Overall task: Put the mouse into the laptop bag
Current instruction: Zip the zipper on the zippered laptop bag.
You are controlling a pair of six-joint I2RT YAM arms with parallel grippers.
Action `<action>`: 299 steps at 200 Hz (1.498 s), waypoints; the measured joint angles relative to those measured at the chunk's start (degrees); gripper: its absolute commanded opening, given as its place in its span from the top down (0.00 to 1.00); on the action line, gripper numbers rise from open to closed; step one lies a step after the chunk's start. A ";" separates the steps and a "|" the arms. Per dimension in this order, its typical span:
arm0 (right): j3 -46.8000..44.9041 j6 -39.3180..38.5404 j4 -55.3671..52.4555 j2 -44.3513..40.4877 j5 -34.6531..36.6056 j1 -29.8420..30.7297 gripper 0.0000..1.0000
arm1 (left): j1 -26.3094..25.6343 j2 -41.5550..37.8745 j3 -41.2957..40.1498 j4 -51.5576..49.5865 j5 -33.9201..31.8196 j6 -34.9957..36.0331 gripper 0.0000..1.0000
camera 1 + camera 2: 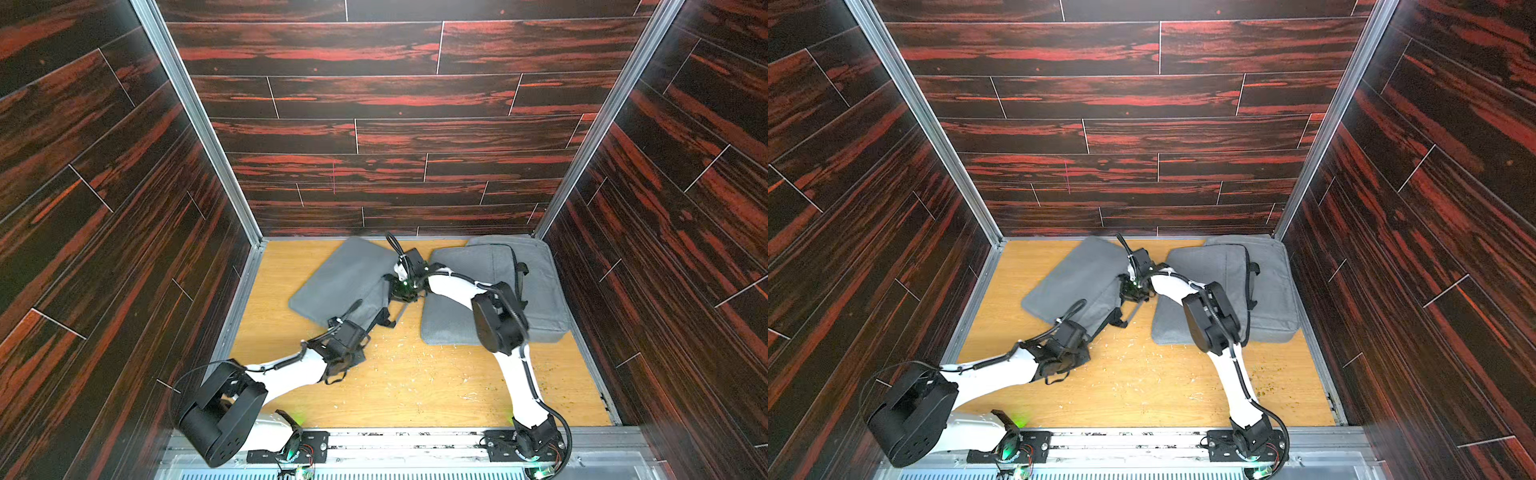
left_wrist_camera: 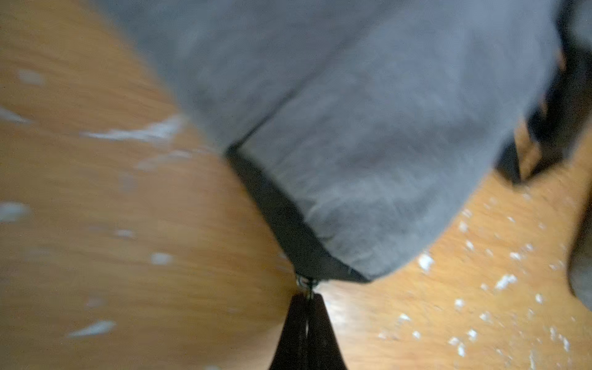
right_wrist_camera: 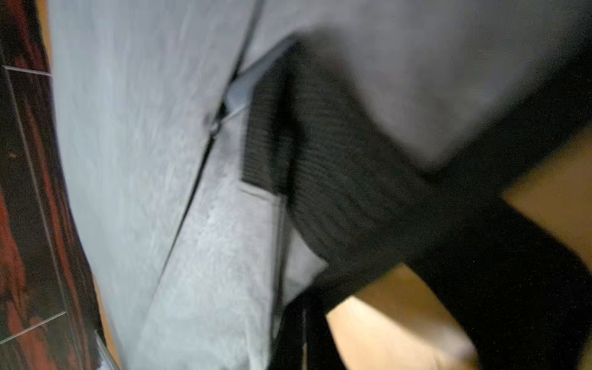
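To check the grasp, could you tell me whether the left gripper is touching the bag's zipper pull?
Touching. The left wrist view shows the left gripper shut on the metal zipper pull of the bag.

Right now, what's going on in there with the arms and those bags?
The left end effector is shut on the zipper pull at a corner of the gray laptop bag. The right end effector looks pinched on that bag's black handle strap. A second gray bag lies beside it on the wooden table. No mouse is in sight.
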 measured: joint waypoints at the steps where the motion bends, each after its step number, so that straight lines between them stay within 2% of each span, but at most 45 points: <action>1: 0.37 -0.04 -0.09 0.24 0.00 0.00 0.85 | -0.09 0.13 0.11 0.02 0.00 -0.02 1.00; 16: 2.95 -0.68 -0.46 1.55 0.00 -0.09 0.81 | -1.75 3.15 2.49 1.01 0.13 -0.44 1.00; 38: 0.63 -1.22 0.81 0.44 0.85 -0.07 0.66 | -2.78 7.21 5.77 2.93 1.33 -0.59 1.00; 63: -13.46 -0.79 4.79 -7.69 2.73 -0.07 0.58 | -2.91 9.81 8.59 2.69 2.84 0.09 1.00; 93: -34.18 2.58 10.64 -24.50 3.78 0.09 0.50 | -2.89 11.13 11.13 0.11 3.67 1.64 1.00; 117: -42.01 5.84 15.02 -32.04 2.08 0.63 0.47 | -2.89 11.34 12.15 -1.84 3.91 2.71 1.00; 166: -42.62 11.52 24.85 -28.87 -3.48 5.81 0.45 | -2.89 11.34 12.94 -3.43 4.11 3.54 1.00; 209: -38.66 14.03 26.75 -22.10 -6.23 8.90 0.45 | -2.89 11.69 13.31 -3.74 4.74 3.56 1.00; 221: -37.88 14.60 27.34 -20.90 -6.54 9.27 0.49 | -2.89 11.96 13.55 -3.82 4.92 3.56 1.00; 229: -37.73 15.06 27.91 -20.26 -6.82 9.38 0.55 | -2.89 12.07 13.64 -3.82 4.98 3.56 1.00; 237: -37.68 15.74 28.61 -19.78 -7.08 9.35 0.66 | -2.89 12.07 13.66 -3.96 4.98 3.56 1.00; 249: -37.73 16.04 29.73 -19.10 -7.80 9.27 0.92 | -2.89 12.07 13.66 -4.04 4.96 3.54 1.00; 257: -37.86 16.44 30.23 -18.84 -7.93 9.14 1.00 | -2.89 12.07 13.66 -4.13 4.96 3.54 1.00; 299: -40.02 16.83 33.48 -18.91 -9.99 7.37 1.00 | -2.73 12.04 12.74 -2.36 4.50 3.52 1.00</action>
